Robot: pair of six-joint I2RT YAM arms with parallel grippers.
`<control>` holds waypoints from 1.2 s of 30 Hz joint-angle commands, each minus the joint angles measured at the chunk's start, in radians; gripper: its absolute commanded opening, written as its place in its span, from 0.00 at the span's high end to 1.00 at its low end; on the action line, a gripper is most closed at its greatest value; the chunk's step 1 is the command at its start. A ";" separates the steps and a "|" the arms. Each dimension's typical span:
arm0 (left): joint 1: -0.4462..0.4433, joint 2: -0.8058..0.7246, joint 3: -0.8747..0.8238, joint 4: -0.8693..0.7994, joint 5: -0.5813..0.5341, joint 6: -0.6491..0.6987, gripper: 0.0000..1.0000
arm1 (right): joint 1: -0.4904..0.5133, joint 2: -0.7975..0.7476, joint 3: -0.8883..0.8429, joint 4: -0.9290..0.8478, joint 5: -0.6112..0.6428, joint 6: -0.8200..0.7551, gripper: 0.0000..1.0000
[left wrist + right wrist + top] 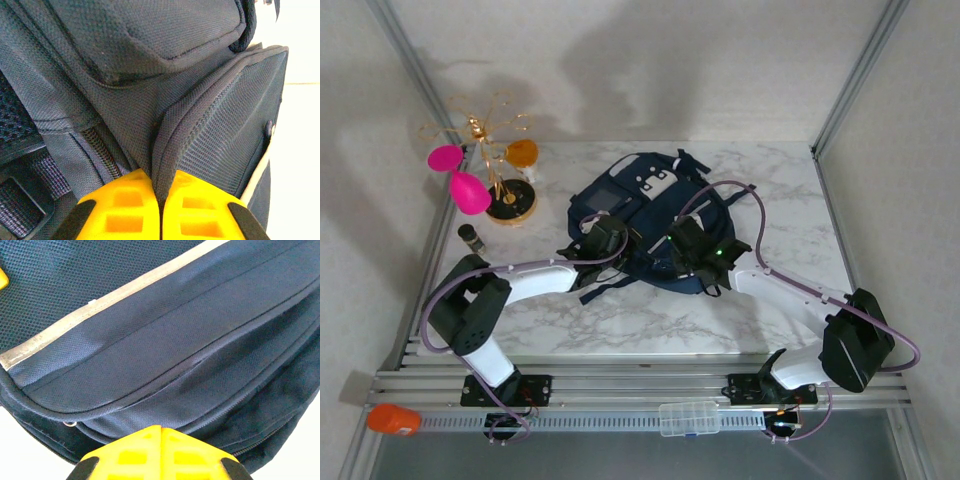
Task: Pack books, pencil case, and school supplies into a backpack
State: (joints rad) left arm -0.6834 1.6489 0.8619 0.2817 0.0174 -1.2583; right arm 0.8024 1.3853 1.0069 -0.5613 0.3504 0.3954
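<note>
Left gripper (pixel 160 206) is clamped on a fold of the backpack (pixel 165 45) directly ahead; right gripper (pixel 161 449) is closed, hold unclear. The thin pinch may slip if pulled.

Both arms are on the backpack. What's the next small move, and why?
Probably lift the left gripper slightly: its jaws are shut on a fold of the backpack beside a zipper, and a small pull should show whether the grip holds.

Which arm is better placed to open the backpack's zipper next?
Left, likely: the left gripper pinches a fold of the backpack right beside its exposed zipper; the right gripper is shut beside a zipper too.
</note>
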 commanded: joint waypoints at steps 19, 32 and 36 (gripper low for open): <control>-0.047 -0.008 0.028 0.083 0.096 -0.095 1.00 | 0.122 0.176 0.067 0.086 -0.008 0.383 0.55; -0.065 -0.019 0.043 0.066 0.081 -0.095 1.00 | 0.070 0.194 0.092 -0.014 0.200 0.445 0.57; -0.064 -0.015 0.049 0.069 0.080 -0.095 1.00 | 0.055 0.156 0.079 -0.038 0.152 0.396 0.59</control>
State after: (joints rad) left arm -0.7216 1.6466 0.8722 0.3199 0.0555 -1.3586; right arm 0.8967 1.5749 1.0664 -0.5732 0.4183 0.8215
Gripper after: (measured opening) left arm 0.042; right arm 0.415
